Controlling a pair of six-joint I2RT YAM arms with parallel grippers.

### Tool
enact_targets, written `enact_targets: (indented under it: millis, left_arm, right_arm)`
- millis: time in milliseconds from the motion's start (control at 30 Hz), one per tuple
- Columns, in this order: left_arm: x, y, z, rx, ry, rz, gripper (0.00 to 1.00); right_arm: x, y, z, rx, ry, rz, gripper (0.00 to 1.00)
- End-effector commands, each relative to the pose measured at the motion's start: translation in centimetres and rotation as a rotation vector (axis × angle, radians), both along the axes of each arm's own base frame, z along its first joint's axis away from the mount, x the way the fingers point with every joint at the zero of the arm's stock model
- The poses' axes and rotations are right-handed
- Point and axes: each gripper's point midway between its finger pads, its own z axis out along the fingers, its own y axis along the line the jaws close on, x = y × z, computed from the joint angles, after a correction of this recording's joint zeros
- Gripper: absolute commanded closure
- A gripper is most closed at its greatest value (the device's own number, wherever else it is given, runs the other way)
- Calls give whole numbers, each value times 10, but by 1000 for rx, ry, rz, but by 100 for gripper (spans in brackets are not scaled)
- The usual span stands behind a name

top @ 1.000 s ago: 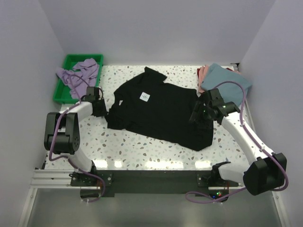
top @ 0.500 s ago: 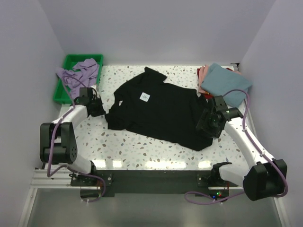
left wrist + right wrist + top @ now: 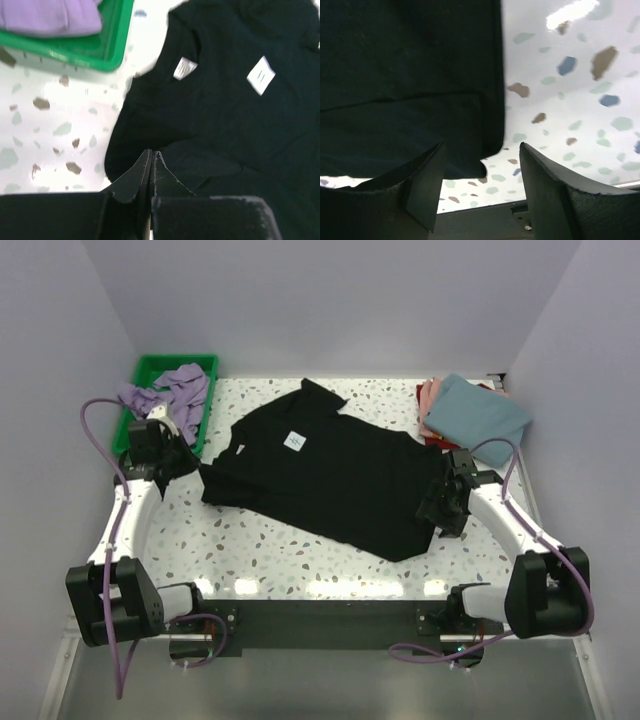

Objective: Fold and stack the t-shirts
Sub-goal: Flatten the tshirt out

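black tee spread flat mid tabletop, tag side up. left jaws pinched tight on its sleeve edge, near green tray. right jaws gaping wide, straddling hem corner on opposite side, nothing clamped.

The black tee is large and spread flat, askew, with a white neck tag and a white chest label. It lies between both grippers. One sleeve edge is pinched in the closed left gripper. A hem corner sits between the spread fingers of the right gripper. The purple tee lies crumpled just beyond the left gripper. The teal tee lies folded beyond the right gripper, on top of the pink tee and the red tee. Only the edges of these two show.
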Motion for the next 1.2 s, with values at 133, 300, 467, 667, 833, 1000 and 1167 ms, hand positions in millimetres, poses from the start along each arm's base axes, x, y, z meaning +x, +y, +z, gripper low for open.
enact_targets:
  millis: [133,300,467,667,833,1000,1167]
  left_arm:
    - [-30,-2,-26,-3,75,-6,100]
    - [-34,-4,-29,-12,81,-10,100]
    - [-35,-2,-24,0,75,-7,100]
    - [-37,2,-21,23,69,6,100]
    - [-38,21,-12,109,86,52,100]
    - [-42,44,-5,192,104,99,100]
    - [-45,48,-6,193,117,104,100]
  right_arm:
    - [12,22,-13,116,-14,48,39]
    - [4,15,-29,79,23,49,40]
    - [15,19,-37,95,-7,73,46]
    - [45,26,-16,120,-102,116,93]
    - [54,15,29,49,-196,169,100]
    - [16,-2,38,-28,-155,202,100]
    - [6,-7,47,-48,-151,127,67]
